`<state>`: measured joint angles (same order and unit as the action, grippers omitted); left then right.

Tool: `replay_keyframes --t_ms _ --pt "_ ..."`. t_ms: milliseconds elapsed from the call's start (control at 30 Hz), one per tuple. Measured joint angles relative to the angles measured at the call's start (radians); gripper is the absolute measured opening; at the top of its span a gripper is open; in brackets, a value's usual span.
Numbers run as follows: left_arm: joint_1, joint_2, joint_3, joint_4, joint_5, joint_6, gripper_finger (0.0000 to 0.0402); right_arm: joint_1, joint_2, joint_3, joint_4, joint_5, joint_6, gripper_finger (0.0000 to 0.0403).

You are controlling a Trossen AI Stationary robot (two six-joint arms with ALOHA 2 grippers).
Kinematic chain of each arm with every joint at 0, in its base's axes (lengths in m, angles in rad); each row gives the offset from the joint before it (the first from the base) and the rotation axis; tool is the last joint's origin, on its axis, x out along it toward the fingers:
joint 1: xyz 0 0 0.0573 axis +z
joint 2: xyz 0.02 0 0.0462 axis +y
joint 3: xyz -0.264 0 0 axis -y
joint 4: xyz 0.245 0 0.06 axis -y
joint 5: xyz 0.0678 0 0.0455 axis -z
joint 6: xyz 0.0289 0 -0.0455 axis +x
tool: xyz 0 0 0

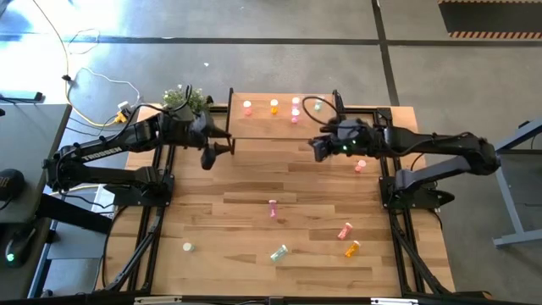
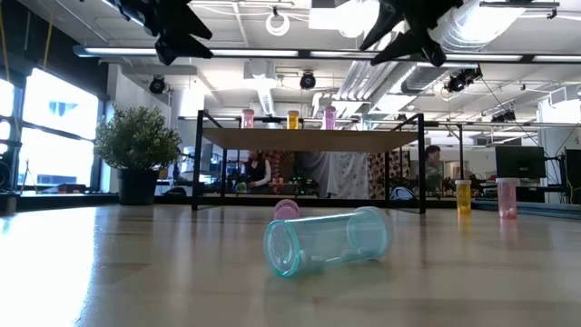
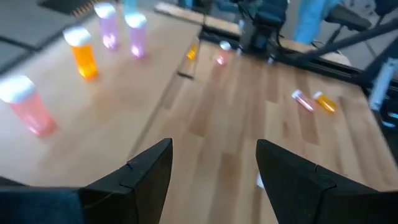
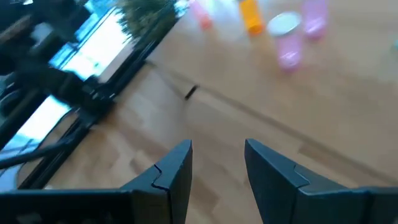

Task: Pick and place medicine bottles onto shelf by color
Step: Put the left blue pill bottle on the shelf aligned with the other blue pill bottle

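An open workshop with bright ceiling lights lies behind a light-wood bench [image 1: 254,220] framed by black rails. At its far edge stands the shelf [image 1: 279,127], a low pale board on thin black legs, with a potted plant [image 1: 183,99] just beside its left end. Upright on the shelf are small translucent medicine bottles with light caps: a pale red one [image 1: 247,108], an orange one [image 1: 274,107], two pink ones [image 1: 295,110] close together and a green one [image 1: 318,106]. More lie scattered on the bench: a pink bottle [image 1: 273,207] near the middle, a green one [image 1: 279,252] on its side toward the front, and a pale red [image 1: 345,230] and an orange [image 1: 351,248] on the right.

The left gripper [image 1: 212,152] hangs over the shelf's left edge, fingers partly apart and empty. The right gripper [image 1: 318,146] hangs over the shelf's right part, fingers partly apart, holding nothing.
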<state>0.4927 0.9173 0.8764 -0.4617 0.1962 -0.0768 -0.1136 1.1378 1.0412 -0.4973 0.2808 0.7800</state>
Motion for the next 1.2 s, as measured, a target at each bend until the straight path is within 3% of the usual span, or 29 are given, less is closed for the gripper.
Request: replay_keyframes --t_ms 233,500,800,1200 --pt "-0.102 0.0 0.0 -0.026 -0.005 -0.191 0.0223 0.127 0.0 0.0 -0.01 0.0 0.009 0.0137" --pt "-0.315 0.007 0.0 -0.053 -0.127 -0.424 0.0223 0.228 0.001 0.031 -0.057 -0.009 0.006 0.0137" --pt "-0.571 0.006 0.0 -0.207 -0.183 -0.667 0.0223 0.336 0.002 0.14 -0.202 0.0 -0.038 0.0137" --pt "-0.878 0.006 0.0 -0.479 -0.189 -0.998 0.0223 0.409 0.002 0.141 -0.455 0.0 0.024 0.0137"
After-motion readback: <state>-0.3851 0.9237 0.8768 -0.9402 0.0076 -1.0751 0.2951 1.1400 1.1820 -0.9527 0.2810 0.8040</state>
